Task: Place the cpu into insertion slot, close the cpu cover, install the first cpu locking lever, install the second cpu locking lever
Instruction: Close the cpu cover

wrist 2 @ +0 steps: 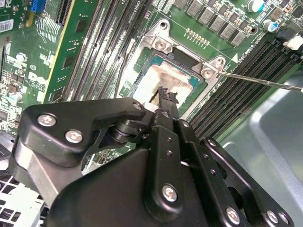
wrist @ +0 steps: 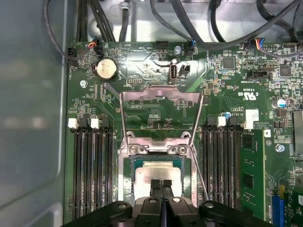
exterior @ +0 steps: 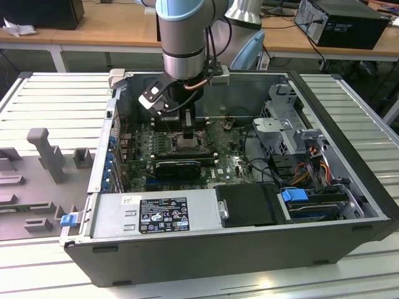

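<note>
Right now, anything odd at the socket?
Only the cpu: seated square in the insertion slot, but its top carries a patchy pale smear. The cpu cover lies flipped back open; the shut fingers hang over the chip. No damage visible.

The cpu point(wrist: 158, 171) has a pale beige-silver top smeared with off-white, and the insertion slot point(wrist: 134, 164) rims it in dark teal. The cpu cover point(wrist: 160, 94) is bare silver metal. The motherboard point(wrist: 227, 101) is green with fine pale traces, and its memory slots point(wrist: 92, 170) are black with white clips. The end effector point(wrist: 161, 185) is matte black with silver screws. The arm point(exterior: 182, 53) is silver-grey and light blue.
</note>
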Robot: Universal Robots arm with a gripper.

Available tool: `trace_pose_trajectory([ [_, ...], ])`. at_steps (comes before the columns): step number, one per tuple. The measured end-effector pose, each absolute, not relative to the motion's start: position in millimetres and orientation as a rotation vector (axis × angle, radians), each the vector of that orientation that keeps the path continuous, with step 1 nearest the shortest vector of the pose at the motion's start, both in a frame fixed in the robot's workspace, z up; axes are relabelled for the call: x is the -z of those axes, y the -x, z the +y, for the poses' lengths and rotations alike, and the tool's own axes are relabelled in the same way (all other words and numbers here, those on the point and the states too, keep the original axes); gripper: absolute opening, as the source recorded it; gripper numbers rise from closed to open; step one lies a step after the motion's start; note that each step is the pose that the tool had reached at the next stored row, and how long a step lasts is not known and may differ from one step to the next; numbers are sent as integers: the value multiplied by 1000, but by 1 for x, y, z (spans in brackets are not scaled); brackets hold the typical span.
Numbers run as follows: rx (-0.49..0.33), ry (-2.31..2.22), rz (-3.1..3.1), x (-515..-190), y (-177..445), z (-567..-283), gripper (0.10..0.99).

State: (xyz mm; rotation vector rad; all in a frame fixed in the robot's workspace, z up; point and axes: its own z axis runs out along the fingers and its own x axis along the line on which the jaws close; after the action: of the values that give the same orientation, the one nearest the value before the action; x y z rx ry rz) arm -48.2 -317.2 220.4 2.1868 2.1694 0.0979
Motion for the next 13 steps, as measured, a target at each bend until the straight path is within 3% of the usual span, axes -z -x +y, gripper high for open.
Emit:
trace_pose_trajectory([
  [13,-98,-2187,2170,-231,48,-317,106],
])
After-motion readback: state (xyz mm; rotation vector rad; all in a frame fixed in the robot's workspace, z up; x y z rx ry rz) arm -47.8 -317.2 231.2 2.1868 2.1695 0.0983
